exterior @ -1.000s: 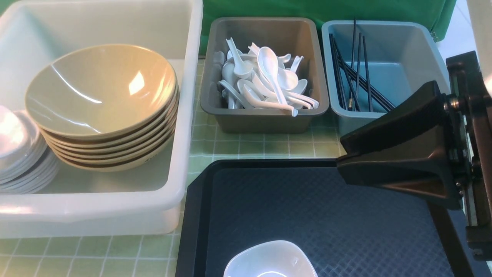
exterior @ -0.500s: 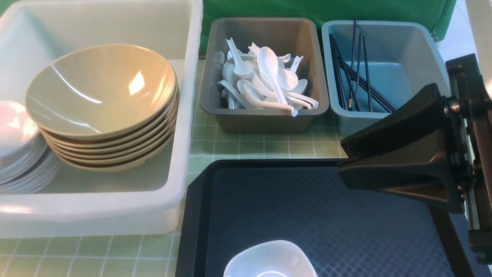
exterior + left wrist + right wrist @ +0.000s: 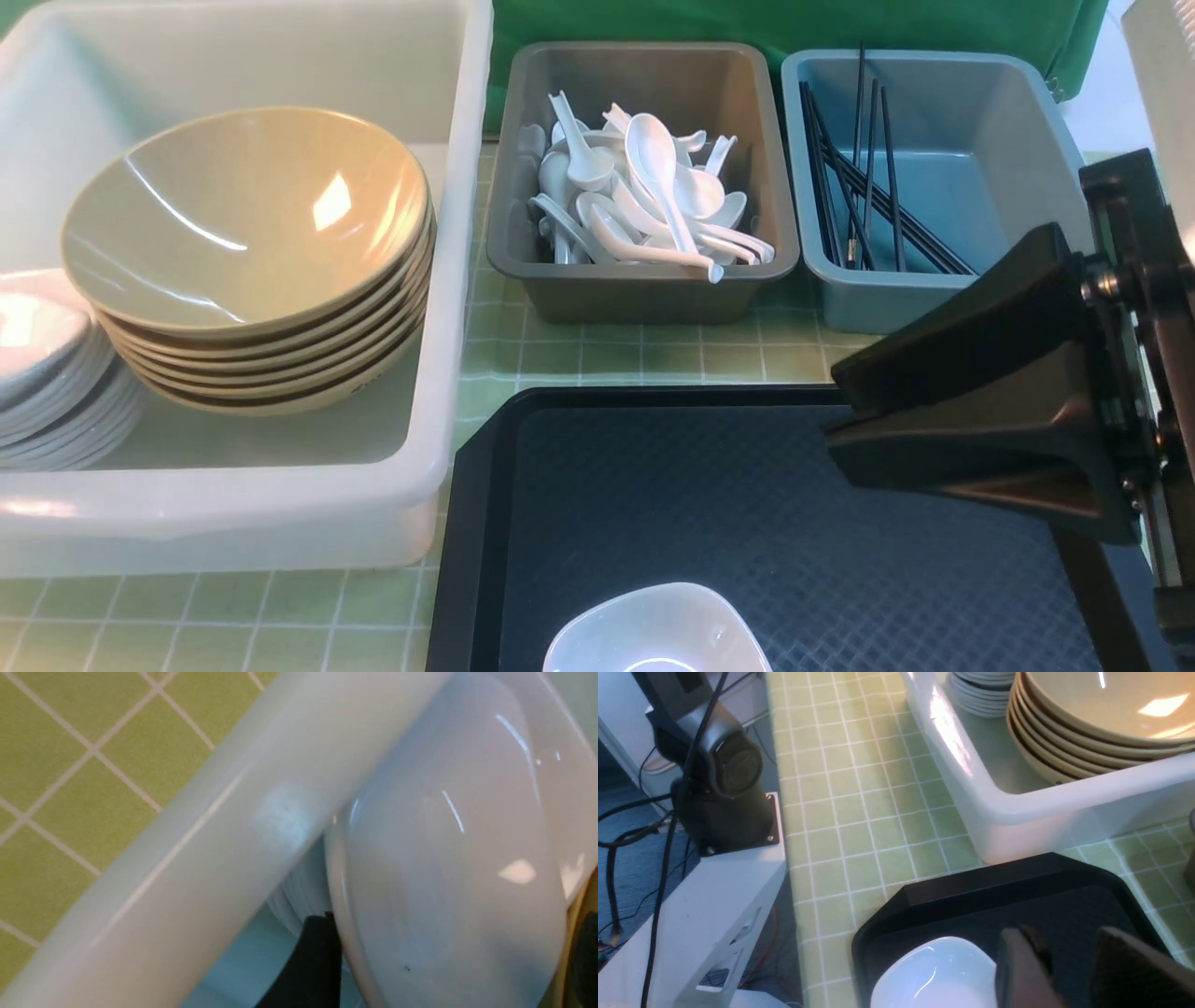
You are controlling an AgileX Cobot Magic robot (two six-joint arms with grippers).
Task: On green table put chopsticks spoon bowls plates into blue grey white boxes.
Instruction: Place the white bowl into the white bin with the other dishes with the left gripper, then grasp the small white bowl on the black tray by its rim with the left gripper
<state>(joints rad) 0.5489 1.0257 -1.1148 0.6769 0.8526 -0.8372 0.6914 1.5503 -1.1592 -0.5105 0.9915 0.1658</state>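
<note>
In the white tub (image 3: 448,280) stand a stack of tan bowls (image 3: 243,215) and, at its far left, a stack of white plates (image 3: 37,364). My left gripper (image 3: 455,919) is open, with its black fingers (image 3: 317,961) wide on either side of the top plate (image 3: 444,858). White spoons (image 3: 653,187) fill the grey box (image 3: 644,299). Black chopsticks (image 3: 868,187) lie in the blue box (image 3: 980,112). One more white plate (image 3: 658,630) sits on the black tray (image 3: 747,504). My right gripper (image 3: 831,411) hovers over the tray beside that plate (image 3: 938,970), open and empty.
The green table (image 3: 607,359) shows between the boxes and the tray. The tub's thick white wall (image 3: 233,835) runs close beside my left fingers. The tan bowl stack stands right against the plate stack. The other arm's base (image 3: 724,793) sits at the table's edge.
The white plate at the tub's far left has settled at a tilt on the plate stack as my left fingers spread. My right gripper has sunk slightly over the tray.
</note>
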